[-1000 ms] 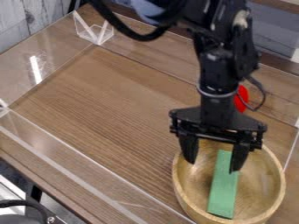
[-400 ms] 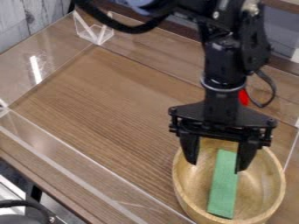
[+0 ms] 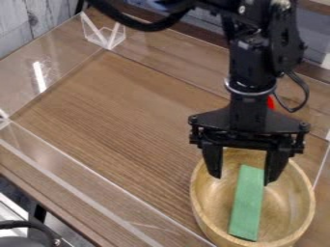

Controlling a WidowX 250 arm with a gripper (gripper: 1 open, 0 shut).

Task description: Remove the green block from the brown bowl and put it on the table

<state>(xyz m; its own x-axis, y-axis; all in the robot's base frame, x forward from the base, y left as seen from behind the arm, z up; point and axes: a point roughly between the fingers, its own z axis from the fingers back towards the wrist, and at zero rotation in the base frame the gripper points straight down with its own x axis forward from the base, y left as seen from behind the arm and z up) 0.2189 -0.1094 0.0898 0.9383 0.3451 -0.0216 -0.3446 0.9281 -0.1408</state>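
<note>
Your gripper (image 3: pixel 244 172) is pointing straight down over the bowl (image 3: pixel 207 214), jaws spread wide with nothing in them. The green block (image 3: pixel 246 204) lies flat in the bowl, its upper end between the fingertips. The bowl sits at the table's (image 3: pixel 116 106) near right corner.

Green block (image 3: pixel 246 205), light-brown bowl (image 3: pixel 206 214)

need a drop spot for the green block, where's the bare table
The table is bare from the brown bowl leftward to the clear acrylic walls. The lower right is crowded: the open gripper is above the green block in the bowl.
</note>
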